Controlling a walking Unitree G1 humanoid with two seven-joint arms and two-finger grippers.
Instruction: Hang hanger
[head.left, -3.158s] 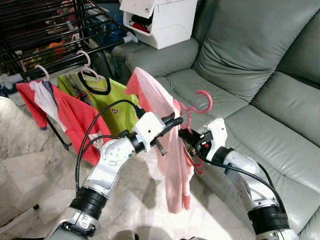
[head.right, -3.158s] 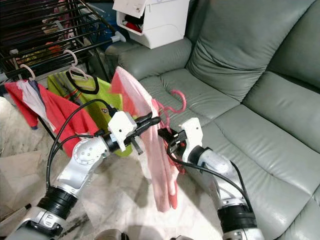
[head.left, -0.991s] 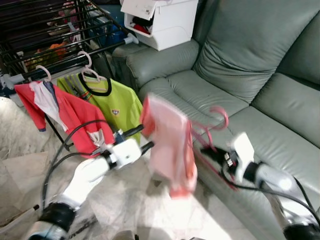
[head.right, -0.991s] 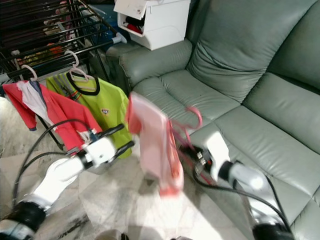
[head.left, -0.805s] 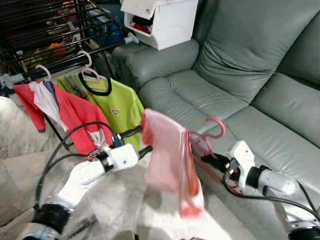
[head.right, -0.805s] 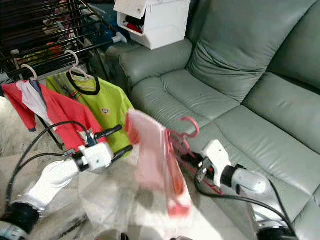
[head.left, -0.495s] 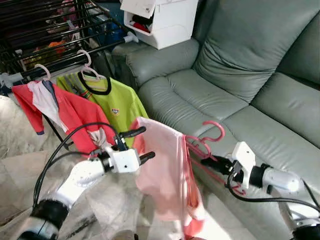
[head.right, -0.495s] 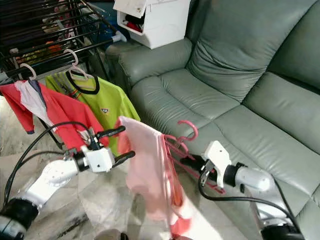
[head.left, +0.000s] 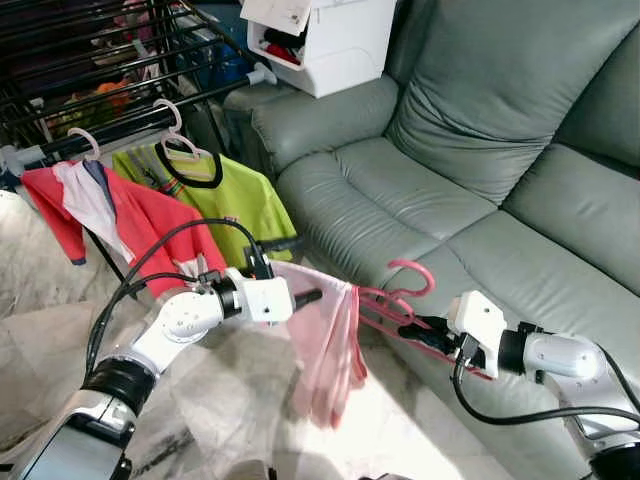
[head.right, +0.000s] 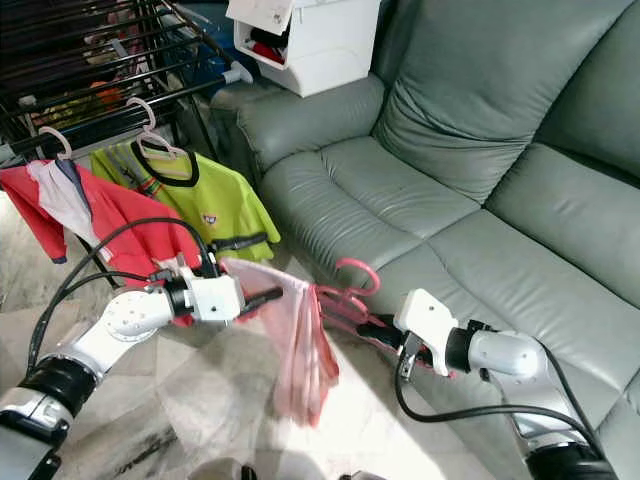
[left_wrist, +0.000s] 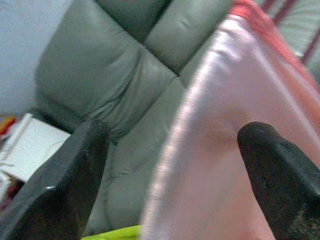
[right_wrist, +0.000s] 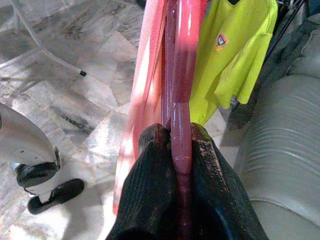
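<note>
A pink hanger (head.left: 405, 290) carrying a pale pink garment (head.left: 325, 350) is held low over the floor in front of the sofa. My right gripper (head.left: 432, 330) is shut on the hanger's lower bar, and the right wrist view shows the fingers (right_wrist: 155, 165) clamped on the pink hanger (right_wrist: 181, 90). My left gripper (head.left: 292, 270) is open at the garment's upper left edge. In the left wrist view the pink garment (left_wrist: 225, 150) lies between its widely spread fingers (left_wrist: 70, 175). The hanger's hook points up and towards the sofa.
A black drying rack (head.left: 110, 135) stands at the back left, with a red shirt (head.left: 135, 225) and a green shirt (head.left: 225, 200) on white hangers. A grey sofa (head.left: 470, 190) is on the right, with a white storage box (head.left: 325, 45) behind its armrest. Marble floor lies below.
The hanger and garment have dropped lower and lie flatter. My left gripper has moved down and slightly left. My right gripper has shifted right and down.
</note>
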